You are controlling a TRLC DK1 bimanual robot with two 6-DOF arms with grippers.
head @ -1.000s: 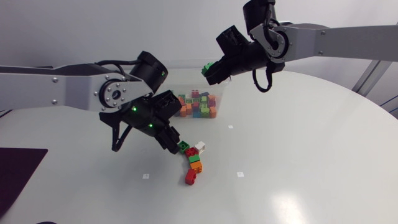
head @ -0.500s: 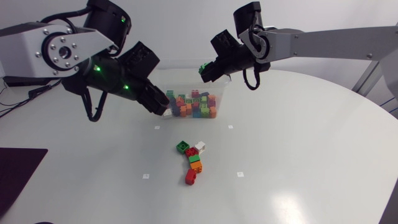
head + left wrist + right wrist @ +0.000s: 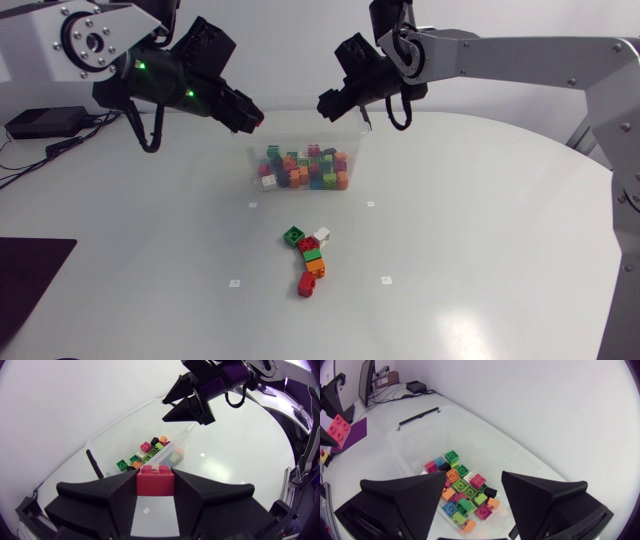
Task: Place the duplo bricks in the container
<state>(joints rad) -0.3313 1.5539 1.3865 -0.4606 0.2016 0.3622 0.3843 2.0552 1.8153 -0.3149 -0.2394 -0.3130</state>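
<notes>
The clear container (image 3: 353, 140) at the table's back holds many coloured duplo bricks (image 3: 305, 168). My right gripper (image 3: 328, 106) hangs open above its right end with nothing between the fingers; the right wrist view looks past the gripper (image 3: 474, 475) at a slant into the container (image 3: 415, 435). My left gripper (image 3: 252, 118) is raised just left of the container, shut on a red brick (image 3: 156, 481). Several loose bricks (image 3: 310, 258) lie in a line on the table in front of the container, starting with a green one (image 3: 292, 237).
A dark mat (image 3: 25, 270) lies at the table's left front edge. Small white marks (image 3: 235, 283) dot the tabletop around the loose bricks. In the left wrist view my right gripper (image 3: 163, 410) hangs over the container's far end.
My left arm rose from the loose bricks and swung up toward the container with the red brick. My right gripper opened over the container; the green brick is no longer in it.
</notes>
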